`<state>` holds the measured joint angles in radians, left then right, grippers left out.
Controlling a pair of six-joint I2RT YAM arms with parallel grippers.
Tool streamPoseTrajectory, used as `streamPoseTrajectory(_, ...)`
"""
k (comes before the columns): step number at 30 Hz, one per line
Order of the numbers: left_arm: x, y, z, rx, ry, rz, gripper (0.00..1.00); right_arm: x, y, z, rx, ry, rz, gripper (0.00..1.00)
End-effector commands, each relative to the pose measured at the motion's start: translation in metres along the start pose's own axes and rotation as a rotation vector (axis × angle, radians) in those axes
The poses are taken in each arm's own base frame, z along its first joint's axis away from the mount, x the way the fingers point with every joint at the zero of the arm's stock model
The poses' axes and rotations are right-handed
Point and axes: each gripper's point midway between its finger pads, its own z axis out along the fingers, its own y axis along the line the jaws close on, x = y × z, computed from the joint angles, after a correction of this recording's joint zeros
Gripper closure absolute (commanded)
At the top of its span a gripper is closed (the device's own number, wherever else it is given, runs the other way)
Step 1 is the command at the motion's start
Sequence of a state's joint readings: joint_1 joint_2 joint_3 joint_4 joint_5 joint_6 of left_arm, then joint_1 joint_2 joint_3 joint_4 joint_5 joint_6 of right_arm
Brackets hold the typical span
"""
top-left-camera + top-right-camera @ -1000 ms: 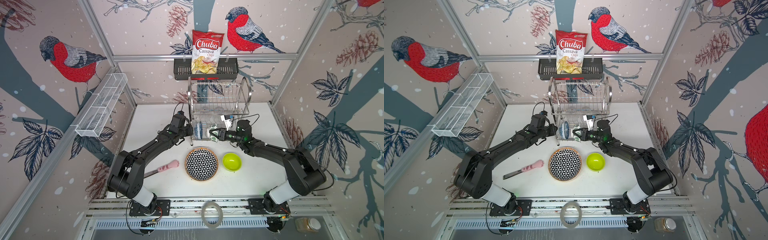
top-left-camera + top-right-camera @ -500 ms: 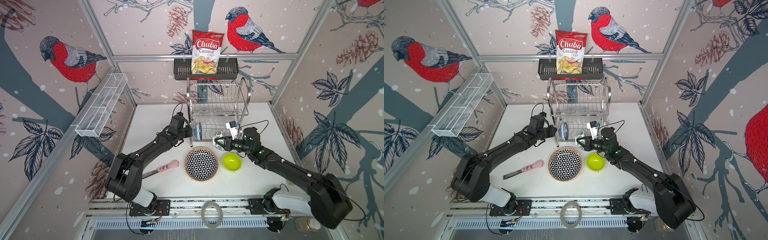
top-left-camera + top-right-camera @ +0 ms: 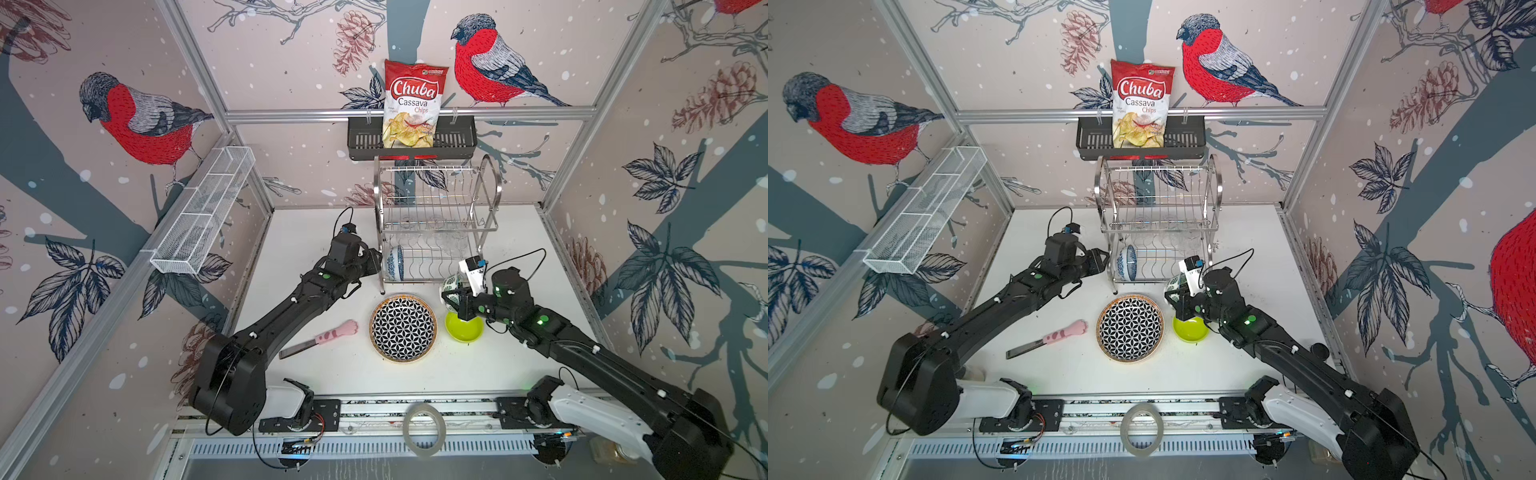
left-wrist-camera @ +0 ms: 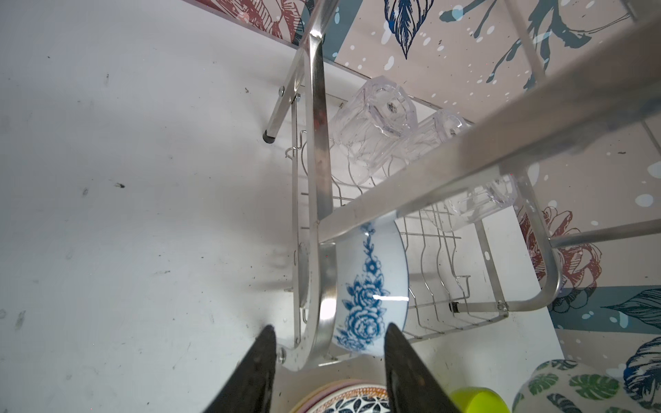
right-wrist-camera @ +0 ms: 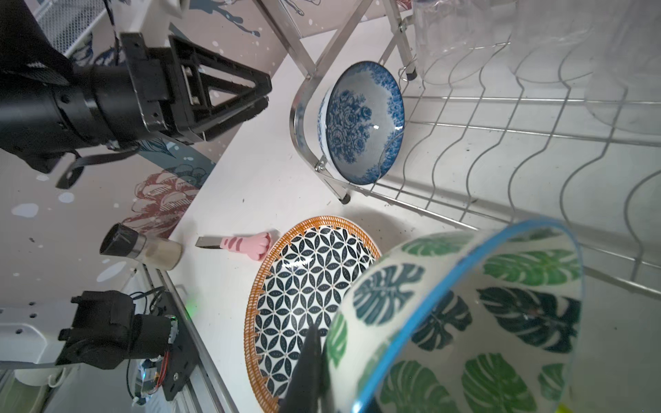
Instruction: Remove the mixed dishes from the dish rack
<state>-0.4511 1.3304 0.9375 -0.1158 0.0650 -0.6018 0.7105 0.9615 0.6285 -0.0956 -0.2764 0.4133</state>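
Note:
The dish rack [image 3: 436, 226] [image 3: 1158, 226] stands at the back of the table. A blue-floral bowl [image 3: 395, 264] [image 4: 368, 286] leans on edge at the left end of its lower tier, and three clear glasses [image 4: 375, 121] lie behind it. My left gripper [image 3: 376, 262] [image 4: 329, 345] is open, with its fingers in the air left of the rack's front left leg and the bowl's rim, touching neither. My right gripper [image 3: 454, 298] [image 5: 329, 375] is shut on the wall of the green-leaf bowl [image 3: 451, 286] [image 5: 465, 321], holding it tilted just above the lime bowl [image 3: 465, 330]. The geometric plate [image 3: 402, 327] lies face up in front of the rack.
A pink paw-handled utensil [image 3: 328, 338] lies left of the plate, beside my left forearm. A tape roll [image 3: 424, 424] sits on the front rail. A chips bag [image 3: 411, 104] stands in the black wall basket [image 3: 361, 141], and a white mesh basket [image 3: 203, 212] hangs on the left wall.
My right gripper has carried the green-leaf bowl out of the rack, forward and right, to above the lime bowl. My left jaws have opened beside the rack's leg.

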Motion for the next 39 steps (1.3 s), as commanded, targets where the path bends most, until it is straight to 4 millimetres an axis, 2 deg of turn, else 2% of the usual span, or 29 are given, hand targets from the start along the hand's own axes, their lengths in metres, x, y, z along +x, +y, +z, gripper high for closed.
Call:
streamPoseTrajectory(1,0.006,0.009,-0.012,-0.042,0.008,-0.004,0.53,0.003,-0.004,-0.001,0.095,0.004,-0.074,1.0)
streamPoseTrajectory(5,0.015,0.017,-0.033,-0.072,0.016,-0.03,0.56,0.011,0.011,0.001,0.131,0.042,-0.161,1.0)
streamPoseTrajectory(8,0.02,0.011,-0.047,-0.049,0.03,-0.031,0.48,0.014,0.025,0.003,0.151,0.077,-0.244,1.0)
streamPoseTrajectory(12,0.025,-0.01,-0.057,-0.002,0.079,0.0,0.29,0.02,0.049,0.004,0.169,0.13,-0.371,1.0)
streamPoseTrajectory(18,0.026,-0.055,-0.058,0.087,0.179,0.084,0.15,0.04,0.088,0.011,0.165,0.224,-0.553,1.0)
streamPoseTrajectory(21,0.037,-0.07,-0.053,0.117,0.263,0.115,0.13,0.052,0.104,0.011,0.174,0.27,-0.655,1.0)
streamPoseTrajectory(22,0.042,-0.074,-0.052,0.124,0.289,0.12,0.08,0.056,0.109,0.011,0.184,0.286,-0.695,1.0)
streamPoseTrajectory(26,0.06,-0.082,-0.048,0.128,0.349,0.135,0.07,0.072,0.118,0.014,0.209,0.347,-0.802,1.0)
streamPoseTrajectory(29,0.072,-0.093,-0.05,0.158,0.385,0.16,0.07,0.078,0.119,0.016,0.219,0.376,-0.848,1.0)
streamPoseTrajectory(32,0.083,-0.102,-0.053,0.166,0.421,0.189,0.09,0.075,0.121,0.016,0.228,0.377,-0.884,1.0)
streamPoseTrajectory(39,0.098,-0.105,-0.054,0.148,0.468,0.22,0.1,0.062,0.117,0.017,0.284,0.359,-0.965,1.0)
